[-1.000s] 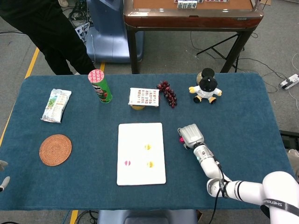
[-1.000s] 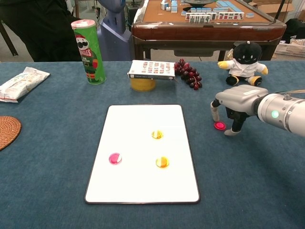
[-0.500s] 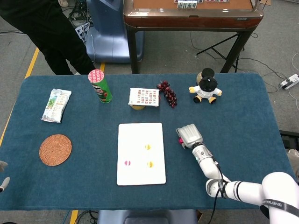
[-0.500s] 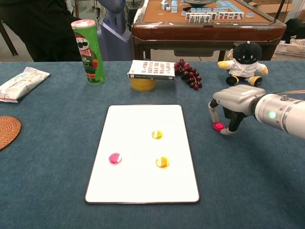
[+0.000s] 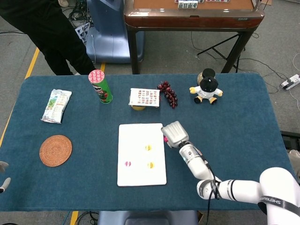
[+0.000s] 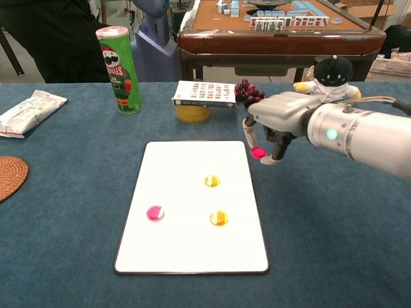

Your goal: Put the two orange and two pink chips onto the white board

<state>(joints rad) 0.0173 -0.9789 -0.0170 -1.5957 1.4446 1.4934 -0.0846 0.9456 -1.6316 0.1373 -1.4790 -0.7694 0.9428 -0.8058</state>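
A white board (image 6: 192, 206) (image 5: 141, 154) lies in the middle of the blue table. On it rest two orange chips (image 6: 212, 181) (image 6: 219, 218) and one pink chip (image 6: 155, 213). My right hand (image 6: 277, 120) (image 5: 174, 134) hangs just past the board's right edge, pinching a second pink chip (image 6: 258, 153) (image 5: 165, 138) between its fingertips, lifted off the cloth. In the head view the two orange chips (image 5: 148, 147) (image 5: 150, 165) and the pink chip (image 5: 127, 164) show on the board. Only fingertips of my left hand (image 5: 3, 174) peek in at the left edge.
A Pringles can (image 6: 119, 68), a snack bag (image 6: 29, 113) and a woven coaster (image 6: 8, 178) stand to the left. Behind the board are a small box on a yellow cup (image 6: 204, 94), grapes (image 6: 255, 99) and a plush toy (image 6: 331, 85). A person stands at the back left.
My right hand closed on the pink chip, lifted it from the cloth and carried it left to the board's right edge.
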